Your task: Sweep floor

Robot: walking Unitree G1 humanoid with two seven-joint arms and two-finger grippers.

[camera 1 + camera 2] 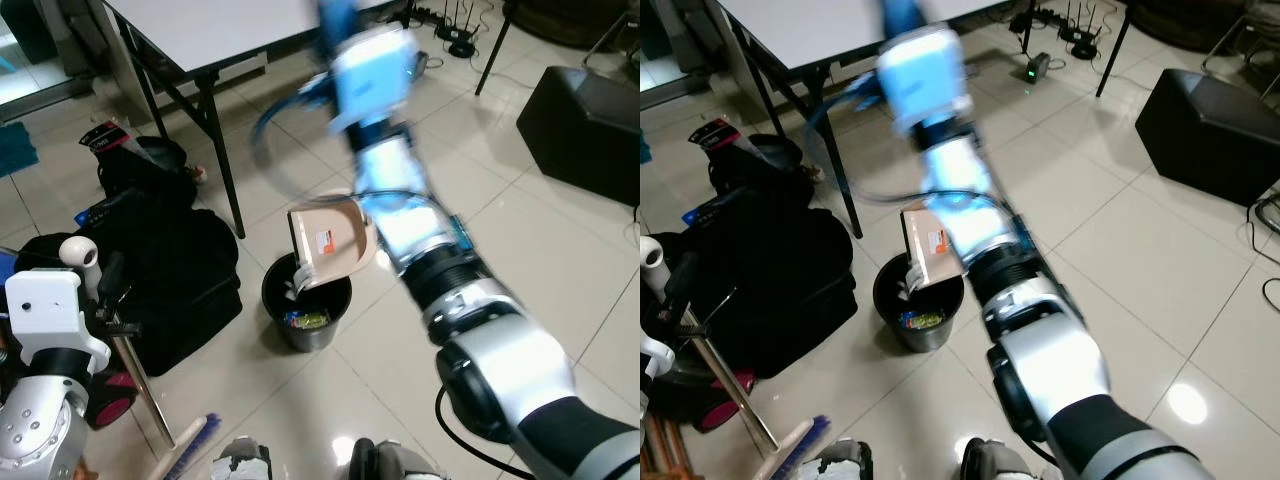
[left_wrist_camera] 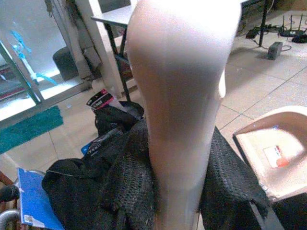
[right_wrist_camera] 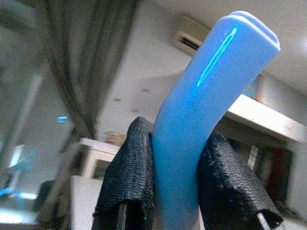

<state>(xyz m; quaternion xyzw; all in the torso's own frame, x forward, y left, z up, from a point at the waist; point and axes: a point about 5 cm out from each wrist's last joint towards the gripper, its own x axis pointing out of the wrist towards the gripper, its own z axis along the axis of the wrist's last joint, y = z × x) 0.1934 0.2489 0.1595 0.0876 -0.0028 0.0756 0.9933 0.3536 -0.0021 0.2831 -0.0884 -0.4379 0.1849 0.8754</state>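
Leftmost, a pale broom handle [image 2: 184,110] is clenched between the black fingers [image 2: 129,191] of the left gripper [image 2: 180,191], and the broom's blue bristles [image 1: 192,445] are seen on the tiled floor [image 1: 520,250] beside the black bags [image 1: 170,270]. Nearer the middle, a beige dustpan [image 1: 332,243] is held tilted over the rim of a black bin [image 1: 305,305], in which scraps are gathered. Its blue handle [image 3: 206,120] is grasped between the pads [image 3: 127,177] of the right gripper [image 3: 180,182], raised on the outstretched arm.
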